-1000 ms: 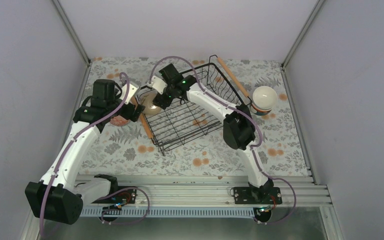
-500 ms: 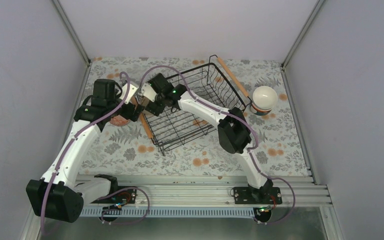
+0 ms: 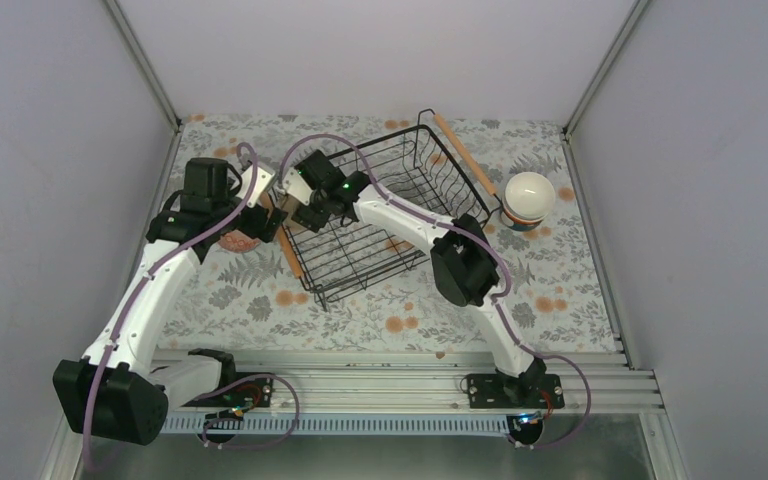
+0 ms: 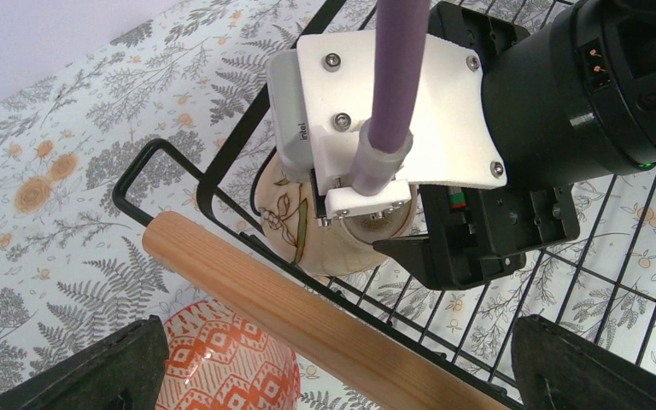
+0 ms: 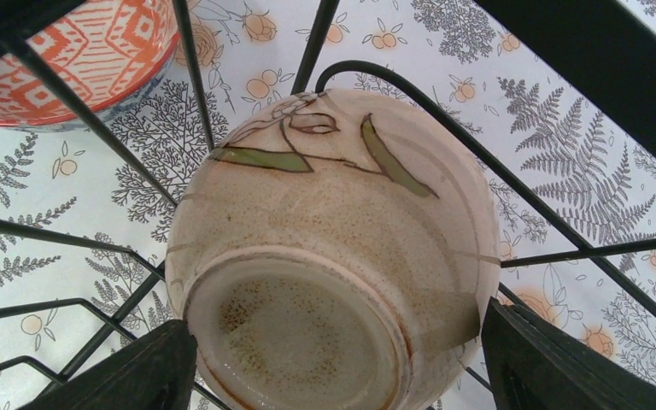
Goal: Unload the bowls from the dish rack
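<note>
From above: rack [image 3: 438,172] set askew in the middle of the floral tabletop [image 3: 380,320], a wooden handle [image 3: 465,152] along its far right side and another along its near left. Just off the right side, a white bowl [image 3: 528,189] right side up on something darker, too hidden to name. Reaching across the rack into its left corner, right fingers [image 3: 300,213], aimed toward the left arm. Just outside that same corner, left fingers [image 3: 263,220], above an orange bowl [image 3: 237,243] that sits on the tabletop beside the rack. Beige bowl only partly to be made out here, between the two wrists.

From the left wrist: left fingers spread wide at the bottom corners, holding nothing. Below them, the near handle [image 4: 307,316] running on a slant. Orange bowl [image 4: 222,363] on the tabletop just outside the handle, partly tucked under it. Inside the rack's corner, a beige bowl [image 4: 290,226] with a green leaf drawing, tipped against the wires [image 4: 222,162] and largely covered by the right wrist's white plate and black body.

From the right wrist: beige bowl [image 5: 333,222] filling most of the frame, foot ring toward the camera, lying tipped on the rack's wires [image 5: 195,107] in the corner. Right fingers wide apart, one at each side of the bowl and right up against it; gripping or only flanking, cannot tell. Orange bowl [image 5: 68,51] at upper left, beyond the wires, outside the rack.
</note>
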Action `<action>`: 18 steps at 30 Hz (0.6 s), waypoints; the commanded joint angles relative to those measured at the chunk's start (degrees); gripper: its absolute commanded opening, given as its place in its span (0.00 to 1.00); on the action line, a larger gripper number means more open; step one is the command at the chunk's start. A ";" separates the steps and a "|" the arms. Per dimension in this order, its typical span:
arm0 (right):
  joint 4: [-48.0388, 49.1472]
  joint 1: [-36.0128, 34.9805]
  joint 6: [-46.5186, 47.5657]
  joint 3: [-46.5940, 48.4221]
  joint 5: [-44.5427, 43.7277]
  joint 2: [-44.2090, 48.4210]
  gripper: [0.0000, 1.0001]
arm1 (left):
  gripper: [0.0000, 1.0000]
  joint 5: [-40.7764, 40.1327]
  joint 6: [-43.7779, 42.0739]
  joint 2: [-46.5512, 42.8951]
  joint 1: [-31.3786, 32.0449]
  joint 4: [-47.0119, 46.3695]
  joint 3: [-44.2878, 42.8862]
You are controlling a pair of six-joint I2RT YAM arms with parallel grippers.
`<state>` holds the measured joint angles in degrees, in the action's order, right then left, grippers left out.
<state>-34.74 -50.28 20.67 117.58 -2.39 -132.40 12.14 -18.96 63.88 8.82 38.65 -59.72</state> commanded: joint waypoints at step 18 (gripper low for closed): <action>6.93 -5.89 -1.44 -9.33 -13.98 1.61 0.85 | 1.00 1.66 0.24 -0.69 -1.21 0.19 -0.47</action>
<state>-28.62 -54.39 20.29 110.37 -13.21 -130.19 12.67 -18.96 63.88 8.08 38.65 -59.72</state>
